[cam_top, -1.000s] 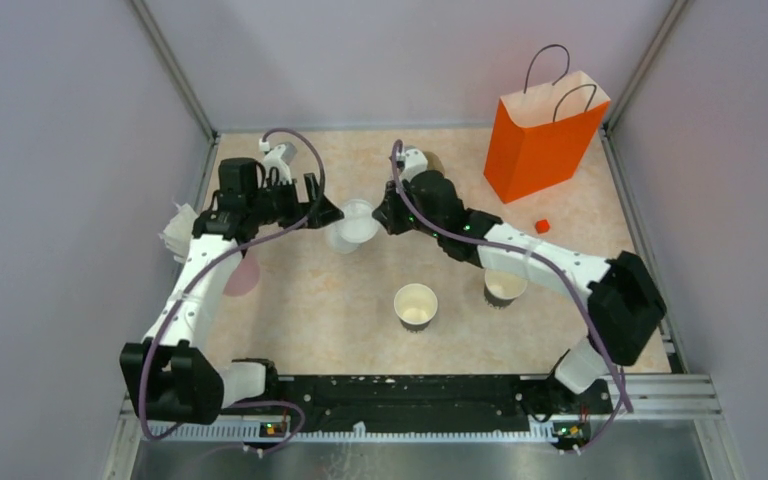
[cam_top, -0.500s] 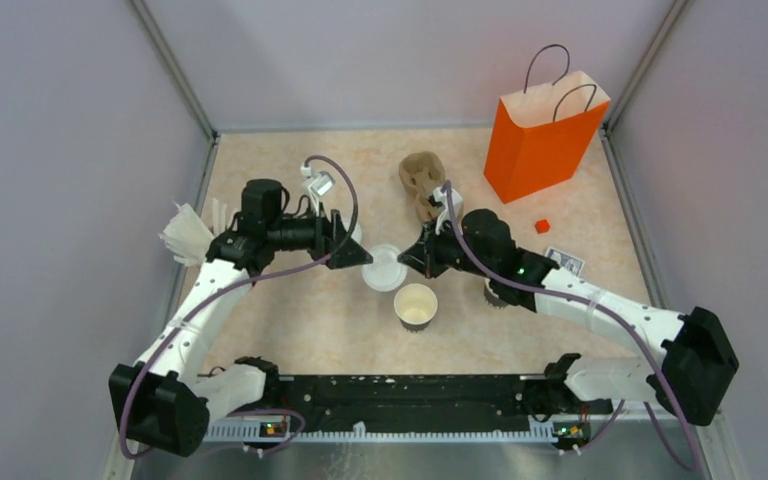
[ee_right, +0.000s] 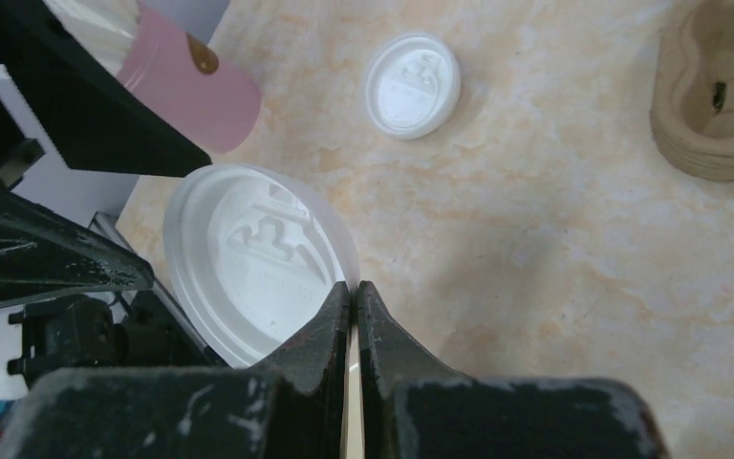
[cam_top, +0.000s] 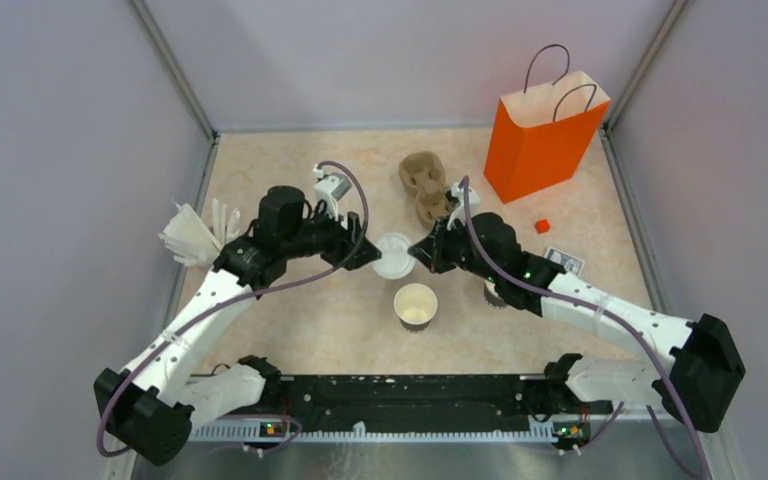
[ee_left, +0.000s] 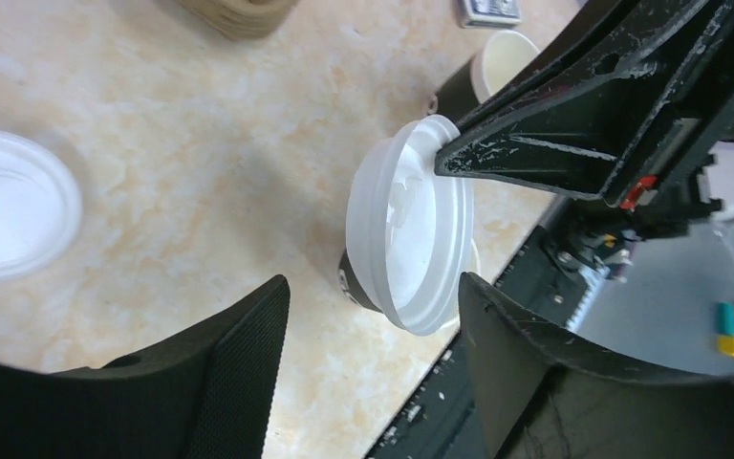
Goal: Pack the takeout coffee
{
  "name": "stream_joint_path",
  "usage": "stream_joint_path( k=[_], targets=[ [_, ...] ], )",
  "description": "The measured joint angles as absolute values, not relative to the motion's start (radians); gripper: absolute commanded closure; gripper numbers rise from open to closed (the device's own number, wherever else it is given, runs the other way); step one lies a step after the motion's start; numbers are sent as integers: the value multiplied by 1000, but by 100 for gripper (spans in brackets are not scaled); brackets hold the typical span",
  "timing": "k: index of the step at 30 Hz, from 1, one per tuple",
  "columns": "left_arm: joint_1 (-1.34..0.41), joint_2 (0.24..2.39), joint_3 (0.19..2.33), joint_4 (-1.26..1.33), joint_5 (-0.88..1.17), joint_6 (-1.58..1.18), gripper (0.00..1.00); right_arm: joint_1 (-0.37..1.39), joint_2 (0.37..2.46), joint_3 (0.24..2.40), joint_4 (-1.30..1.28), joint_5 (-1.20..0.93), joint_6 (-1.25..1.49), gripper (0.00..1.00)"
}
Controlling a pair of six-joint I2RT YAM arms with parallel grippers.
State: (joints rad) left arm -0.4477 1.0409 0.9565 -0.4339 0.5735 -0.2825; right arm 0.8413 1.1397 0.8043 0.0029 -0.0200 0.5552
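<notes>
My right gripper [cam_top: 424, 250] [ee_right: 354, 287] is shut on the rim of a round white plastic lid [cam_top: 393, 256] [ee_right: 248, 263] and holds it tilted in the air. An open pale tan paper cup [cam_top: 416, 306] with a dark band stands just in front of and below the lid. In the left wrist view the lid [ee_left: 411, 234] hangs over this cup [ee_left: 356, 284]. My left gripper [cam_top: 365, 254] [ee_left: 373, 287] is open and empty, just left of the lid. A second open cup [cam_top: 500, 293] [ee_left: 497, 62] stands partly hidden under my right arm.
A brown pulp two-cup tray [cam_top: 425, 183] [ee_right: 717, 105] lies behind the grippers. A tall orange paper bag [cam_top: 540, 140] stands at the back right. A second white lid [ee_right: 411, 84] [ee_left: 10, 206] lies on the table. White napkins [cam_top: 195, 235] sit at the left wall. A pink cup holds them.
Both grippers have moved from the back left toward the middle of the table with the lid, which now hangs close above the open cup. The pulp tray has come into view.
</notes>
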Motion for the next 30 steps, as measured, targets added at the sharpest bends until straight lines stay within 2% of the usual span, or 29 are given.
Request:
stream_joint_path(
  k=[10,15,19,23,27,29,30],
  targets=[
    [-607,1103,1071,-472,228,-276,50,841,1205,806,-6,65,607,100],
    [-639,1187,1086,-496,116,-266,51,841,1221,806,-7,72,614,100],
    [-647,1224,1087,-520,49,-262,56,841,1221,807,0,78,614,100],
    [-650,1231,1087,-526,22,-259,74,841,1222,808,7,79,614,100],
    [-658,1238,1093,-524,14,-258,97,841,1229,826,9,78,613,100],
    [-659,1238,1093,-524,12,-258,100,841,1232,831,9,79,613,100],
    [-659,1240,1093,-524,12,-257,100,841,1234,834,9,79,612,97]
  ],
)
